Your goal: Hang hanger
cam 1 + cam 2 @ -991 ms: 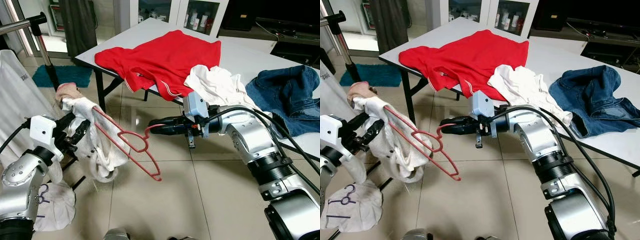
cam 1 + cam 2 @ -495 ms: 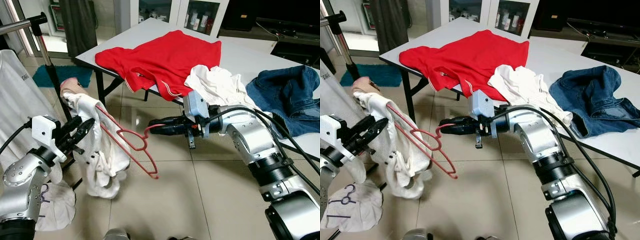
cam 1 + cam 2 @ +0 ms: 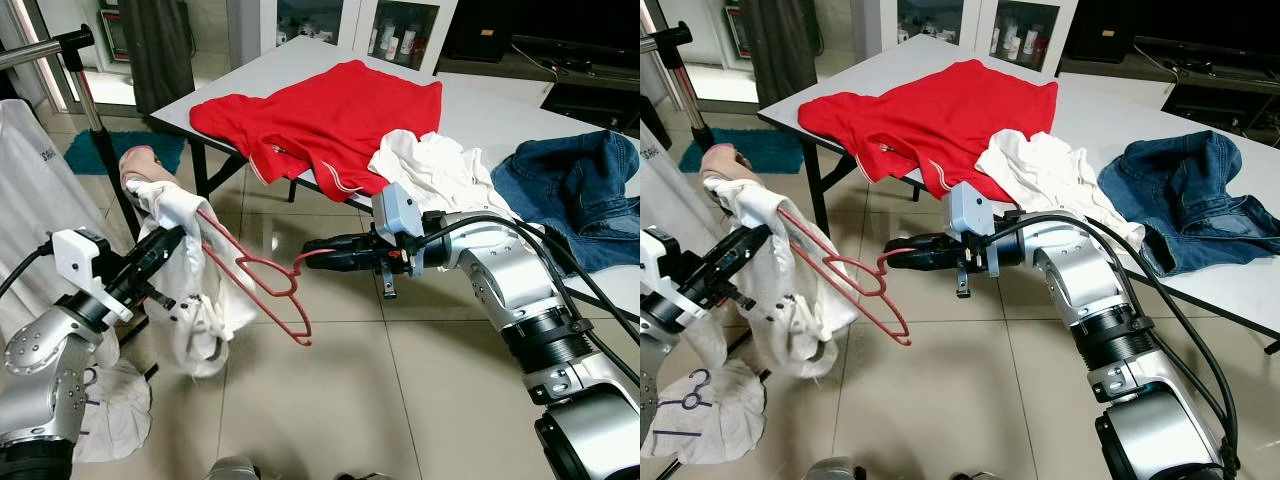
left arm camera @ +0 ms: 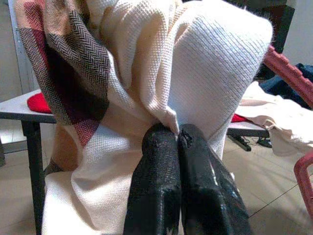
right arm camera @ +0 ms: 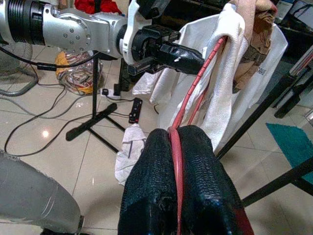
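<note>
A red plastic hanger [image 3: 262,285] hangs in the air over the floor between my two arms, with a cream knit garment [image 3: 190,290] draped on its left end. My right gripper [image 3: 312,247] is shut on the hanger's hook [image 5: 176,142]. My left gripper [image 3: 172,240] is shut on the cream garment [image 4: 195,73] near the hanger's left shoulder. A clothes rack pole [image 3: 90,100] stands at the far left, with a white shirt [image 3: 35,200] hanging on it.
A white table [image 3: 480,110] behind holds a red shirt [image 3: 320,110], a white garment [image 3: 430,170] and blue jeans [image 3: 580,190]. A crumpled white cloth [image 3: 115,415] lies on the tiled floor by the rack's base. A teal mat [image 3: 125,150] lies beyond.
The left gripper has lifted and pulled the cream garment up along the hanger. The right gripper with the hook has shifted slightly right. The garment hangs less bunched than before.
</note>
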Controlling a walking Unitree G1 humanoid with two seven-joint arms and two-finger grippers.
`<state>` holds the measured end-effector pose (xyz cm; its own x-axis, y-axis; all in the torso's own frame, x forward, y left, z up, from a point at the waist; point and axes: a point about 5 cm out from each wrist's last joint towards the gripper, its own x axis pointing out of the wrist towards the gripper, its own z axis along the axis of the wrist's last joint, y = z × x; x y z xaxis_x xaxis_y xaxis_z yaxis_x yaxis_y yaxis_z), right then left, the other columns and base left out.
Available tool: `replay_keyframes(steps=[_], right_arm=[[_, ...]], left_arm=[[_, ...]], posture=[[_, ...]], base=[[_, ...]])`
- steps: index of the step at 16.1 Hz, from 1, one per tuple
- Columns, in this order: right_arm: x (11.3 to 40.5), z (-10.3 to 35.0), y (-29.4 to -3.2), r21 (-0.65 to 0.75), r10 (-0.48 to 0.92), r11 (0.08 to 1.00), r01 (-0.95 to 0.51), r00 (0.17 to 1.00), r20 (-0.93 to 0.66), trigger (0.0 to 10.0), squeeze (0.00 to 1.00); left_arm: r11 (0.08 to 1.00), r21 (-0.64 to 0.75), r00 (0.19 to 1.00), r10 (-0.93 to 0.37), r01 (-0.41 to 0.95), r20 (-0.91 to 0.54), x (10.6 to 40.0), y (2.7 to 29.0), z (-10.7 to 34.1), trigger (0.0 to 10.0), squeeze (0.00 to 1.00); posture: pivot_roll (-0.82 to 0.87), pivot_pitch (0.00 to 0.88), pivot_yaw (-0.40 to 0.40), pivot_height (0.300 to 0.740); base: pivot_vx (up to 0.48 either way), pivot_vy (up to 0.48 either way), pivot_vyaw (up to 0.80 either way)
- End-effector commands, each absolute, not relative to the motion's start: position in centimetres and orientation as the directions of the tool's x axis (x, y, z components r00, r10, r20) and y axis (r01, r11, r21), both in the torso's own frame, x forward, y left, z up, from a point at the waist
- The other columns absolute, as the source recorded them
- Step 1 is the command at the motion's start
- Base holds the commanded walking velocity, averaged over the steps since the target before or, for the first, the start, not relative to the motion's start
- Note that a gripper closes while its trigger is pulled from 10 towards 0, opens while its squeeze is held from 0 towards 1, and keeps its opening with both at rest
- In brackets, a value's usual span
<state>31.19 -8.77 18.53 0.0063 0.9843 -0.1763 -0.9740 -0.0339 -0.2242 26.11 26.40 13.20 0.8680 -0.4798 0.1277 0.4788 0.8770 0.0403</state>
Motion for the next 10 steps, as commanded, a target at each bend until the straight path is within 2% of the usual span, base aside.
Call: replay_keyframes(steps=[1, 3, 6, 8, 10], right_arm=[[31.4, 18.8, -9.1, -0.240, 0.986, -0.012, -0.971, 0.029, -0.167, 0.0, 0.00], [32.0, 18.2, -9.2, -0.244, 0.977, 0.035, -0.969, 0.085, -0.198, 0.0, 0.00], [32.4, 17.5, -9.4, -0.249, 0.958, 0.058, -0.967, 0.124, -0.259, 0.0, 0.00], [32.7, 15.7, -10.3, -0.314, 0.890, 0.024, -0.949, 0.163, -0.425, 0.0, 0.00], [32.9, 15.3, -10.6, -0.341, 0.855, 0.012, -0.940, 0.187, -0.485, 0.0, 0.00]], left_arm=[[0.858, 0.057, 0.840, -0.511, 0.510, 0.179, 26.1, 25.7, 14.0, 0.0, 0.00], [0.857, 0.040, 0.833, -0.510, 0.514, 0.214, 26.1, 25.8, 14.4, 0.0, 0.00], [0.851, 0.024, 0.828, -0.516, 0.524, 0.220, 25.9, 25.7, 14.4, 0.0, 0.00], [0.844, 0.004, 0.823, -0.523, 0.536, 0.222, 25.7, 25.5, 14.3, 0.0, 0.00], [0.835, -0.014, 0.817, -0.534, 0.550, 0.215, 25.6, 25.3, 14.1, 0.0, 0.00]], posture=[[0.14, 0.000, -0.079, 0.740], [0.15, 0.000, -0.079, 0.740], [0.15, 0.000, -0.079, 0.740], [0.15, 0.000, -0.081, 0.740], [0.14, 0.000, -0.086, 0.740]], base=[[0.000, 0.000, 0.00], [0.000, 0.000, 0.00], [0.000, 0.000, 0.00], [0.000, 0.000, 0.00], [0.000, 0.000, 0.00]])
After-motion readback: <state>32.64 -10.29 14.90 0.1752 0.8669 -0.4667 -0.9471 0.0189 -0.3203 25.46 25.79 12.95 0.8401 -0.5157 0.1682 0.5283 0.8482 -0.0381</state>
